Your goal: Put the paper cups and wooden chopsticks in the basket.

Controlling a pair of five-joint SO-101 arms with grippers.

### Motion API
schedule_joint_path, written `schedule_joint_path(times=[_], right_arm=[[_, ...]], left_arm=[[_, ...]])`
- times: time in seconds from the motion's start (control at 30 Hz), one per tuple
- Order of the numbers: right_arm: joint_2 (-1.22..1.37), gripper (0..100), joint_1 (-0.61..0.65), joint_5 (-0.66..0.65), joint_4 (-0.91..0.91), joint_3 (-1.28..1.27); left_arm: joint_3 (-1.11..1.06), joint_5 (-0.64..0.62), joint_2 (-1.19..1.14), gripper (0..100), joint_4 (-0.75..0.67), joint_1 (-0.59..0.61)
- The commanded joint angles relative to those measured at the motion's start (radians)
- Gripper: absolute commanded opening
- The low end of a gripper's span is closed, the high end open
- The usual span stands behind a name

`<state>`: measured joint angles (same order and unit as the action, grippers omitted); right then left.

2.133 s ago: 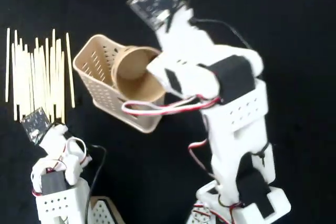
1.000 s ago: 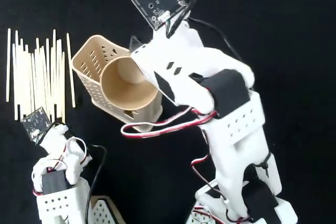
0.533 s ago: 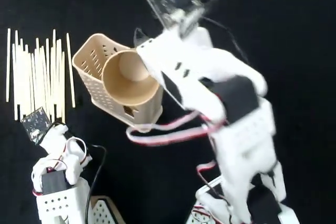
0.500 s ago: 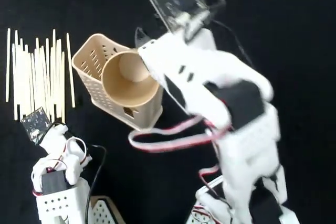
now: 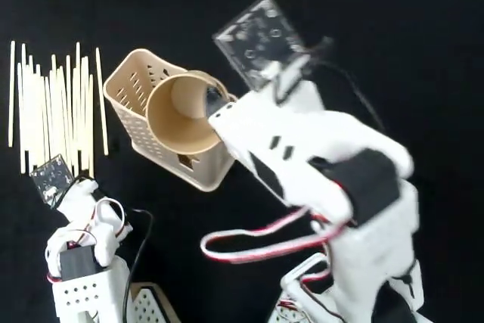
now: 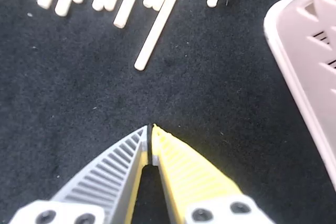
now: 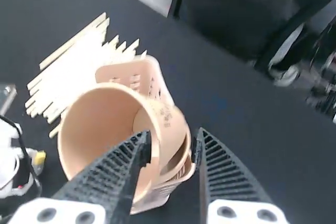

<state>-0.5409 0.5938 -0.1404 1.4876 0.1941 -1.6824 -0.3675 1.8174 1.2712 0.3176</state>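
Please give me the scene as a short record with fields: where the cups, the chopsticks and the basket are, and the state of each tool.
paper cups: tilted in the mouth of the basket, open ends facing up
basket: on the black table, beside the chopsticks
chopsticks: lying in a row on the table, outside the basket
right tool: open, close to a cup's rim
left tool: shut, empty, above bare table near the chopstick ends
task state: two cups in; chopsticks not yet in
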Motion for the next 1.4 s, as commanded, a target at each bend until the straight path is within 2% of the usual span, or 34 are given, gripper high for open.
schedule_joint_path(times=[0.0,0.17,0.4,0.67,0.87,1.03,1.27,1.37], right_arm=[[-0.015,14.9,0.011,0.002,-0.100,-0.097],[-0.016,14.9,0.009,0.002,-0.276,-0.217],[-0.022,14.5,-0.002,0.006,-0.488,-0.219],[-0.013,14.5,0.000,0.008,-0.517,-0.260],[-0.024,14.5,-0.002,0.008,-0.516,-0.295],[-0.074,14.5,-0.002,0.009,-0.460,-0.206],[-0.171,14.8,-0.003,0.005,-0.196,-0.073],[-0.186,14.8,-0.060,0.008,-0.104,-0.064]], left_arm=[[-0.016,-0.006,0.005,3,0.005,-0.007],[-0.016,-0.006,0.005,3,0.005,-0.007],[-0.016,-0.006,0.005,3,0.005,-0.007],[-0.016,-0.006,0.005,3,0.005,-0.007],[-0.016,-0.006,0.005,3,0.005,-0.007],[-0.016,-0.006,0.005,3,0.005,-0.007],[-0.016,-0.006,0.005,3,0.005,-0.007],[-0.016,-0.006,0.005,3,0.005,-0.007]])
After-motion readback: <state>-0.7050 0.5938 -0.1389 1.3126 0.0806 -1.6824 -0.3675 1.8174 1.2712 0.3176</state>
